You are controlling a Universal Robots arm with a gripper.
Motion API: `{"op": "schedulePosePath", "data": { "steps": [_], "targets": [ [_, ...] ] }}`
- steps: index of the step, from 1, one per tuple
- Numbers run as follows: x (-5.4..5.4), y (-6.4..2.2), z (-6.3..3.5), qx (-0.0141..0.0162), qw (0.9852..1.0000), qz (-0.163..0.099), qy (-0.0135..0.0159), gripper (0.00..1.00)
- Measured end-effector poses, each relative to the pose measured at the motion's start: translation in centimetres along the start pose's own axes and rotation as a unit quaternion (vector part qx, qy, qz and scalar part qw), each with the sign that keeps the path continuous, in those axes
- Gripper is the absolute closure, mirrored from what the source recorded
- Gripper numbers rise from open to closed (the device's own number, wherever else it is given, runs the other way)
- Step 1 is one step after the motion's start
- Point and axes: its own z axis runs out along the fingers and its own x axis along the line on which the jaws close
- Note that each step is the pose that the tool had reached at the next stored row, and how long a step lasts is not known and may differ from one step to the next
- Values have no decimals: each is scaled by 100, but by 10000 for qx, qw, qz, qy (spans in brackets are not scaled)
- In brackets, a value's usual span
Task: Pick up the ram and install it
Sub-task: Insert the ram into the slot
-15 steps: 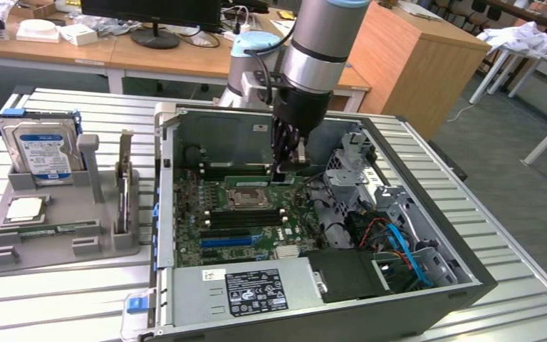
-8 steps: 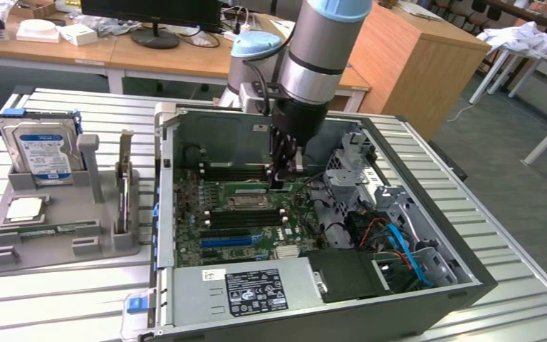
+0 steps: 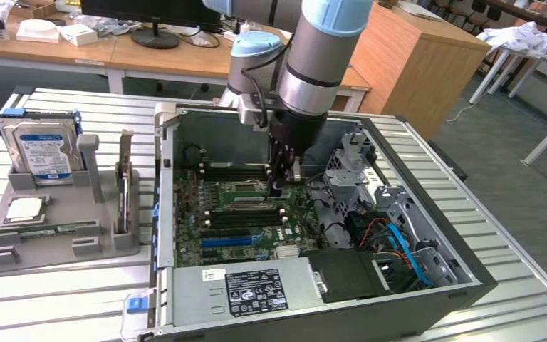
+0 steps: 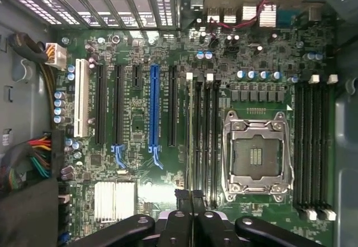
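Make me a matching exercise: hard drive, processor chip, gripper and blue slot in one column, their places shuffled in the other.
1. hard drive
2. processor chip
3. gripper
4. blue slot

A. lying flat on the grey stand
B. standing upright in the grey stand
C. fixed to the motherboard between black slots
D. hanging inside the open computer case

Pairs: 1-B, 2-A, 3-D, 4-C
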Motion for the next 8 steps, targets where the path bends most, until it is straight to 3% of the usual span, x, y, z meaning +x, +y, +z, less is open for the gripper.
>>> {"op": "schedulePosePath", "data": {
  "steps": [3, 5, 6, 8],
  "targets": [
    [10, 1, 54, 0, 10000, 2, 7, 88],
    [11, 2, 80, 0, 10000, 3, 28, 88],
    [10, 3, 84, 0, 10000, 4, 54, 88],
    [11, 3, 83, -1, 10000, 3, 62, 88]
  ]
}}
